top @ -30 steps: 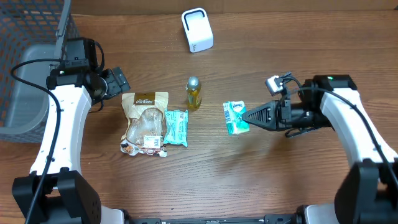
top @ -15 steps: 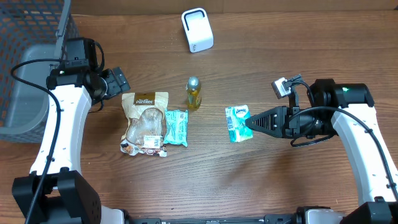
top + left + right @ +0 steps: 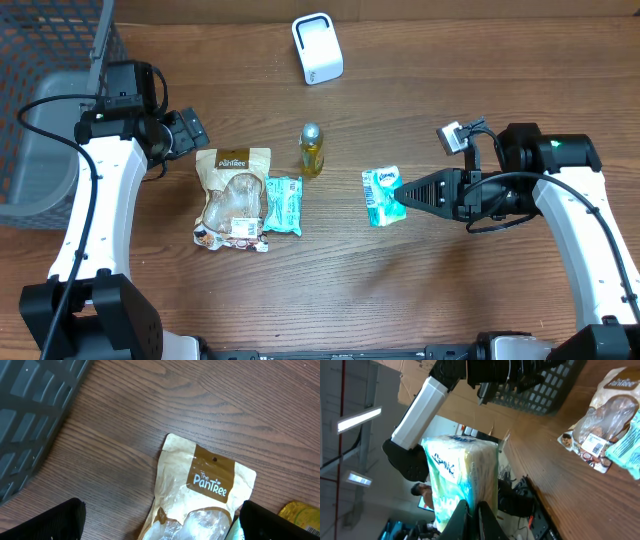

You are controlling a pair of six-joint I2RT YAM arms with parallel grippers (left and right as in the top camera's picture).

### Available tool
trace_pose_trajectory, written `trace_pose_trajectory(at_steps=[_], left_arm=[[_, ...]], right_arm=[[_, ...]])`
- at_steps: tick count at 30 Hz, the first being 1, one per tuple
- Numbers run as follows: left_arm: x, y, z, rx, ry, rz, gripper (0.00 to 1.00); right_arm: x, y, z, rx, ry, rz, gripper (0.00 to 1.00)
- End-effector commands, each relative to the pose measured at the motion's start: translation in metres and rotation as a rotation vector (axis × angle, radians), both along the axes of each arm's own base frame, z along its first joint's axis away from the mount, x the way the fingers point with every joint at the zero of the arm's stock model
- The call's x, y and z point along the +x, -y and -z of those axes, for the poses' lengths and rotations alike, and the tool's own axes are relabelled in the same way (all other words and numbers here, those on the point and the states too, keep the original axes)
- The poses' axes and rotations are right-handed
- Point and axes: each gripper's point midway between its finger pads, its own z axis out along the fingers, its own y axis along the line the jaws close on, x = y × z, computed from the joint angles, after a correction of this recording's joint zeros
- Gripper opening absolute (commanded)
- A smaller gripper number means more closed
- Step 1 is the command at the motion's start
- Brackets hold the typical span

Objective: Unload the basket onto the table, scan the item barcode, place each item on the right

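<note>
Overhead: right end effector (image 3: 402,196) clamped on tissue pack (image 3: 383,194); pack carried slightly rightward over last second, now nearly still, likely lifted off counter (image 3: 330,290). Barcode visible on snack pouch. Scanner (image 3: 317,48) well apart at far edge; bare wood right of bottle (image 3: 311,148) gives route. Left end effector (image 3: 188,131) fingers apart, beside snack pouch (image 3: 233,185)

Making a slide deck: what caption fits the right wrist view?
Right pincer shut on a tissue pack, snack bag lying on the table beyond.
</note>
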Motion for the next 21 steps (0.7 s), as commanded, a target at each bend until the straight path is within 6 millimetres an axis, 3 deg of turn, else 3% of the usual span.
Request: trace_pose_trajectory(at_steps=[1, 13, 21], left_arm=[[0.003, 0.001, -0.008, 0.001, 0.024, 0.011, 1.0], [0.003, 0.001, -0.008, 0.001, 0.024, 0.011, 0.99], [0.003, 0.001, -0.008, 0.001, 0.024, 0.011, 0.99]], right_arm=[[0.001, 0.0, -0.01, 0.043, 0.042, 0.012, 0.04], [0.006, 0.001, 0.005, -0.016, 0.056, 0.0, 0.04], [0.021, 0.001, 0.032, -0.059, 0.01, -0.011, 0.04]])
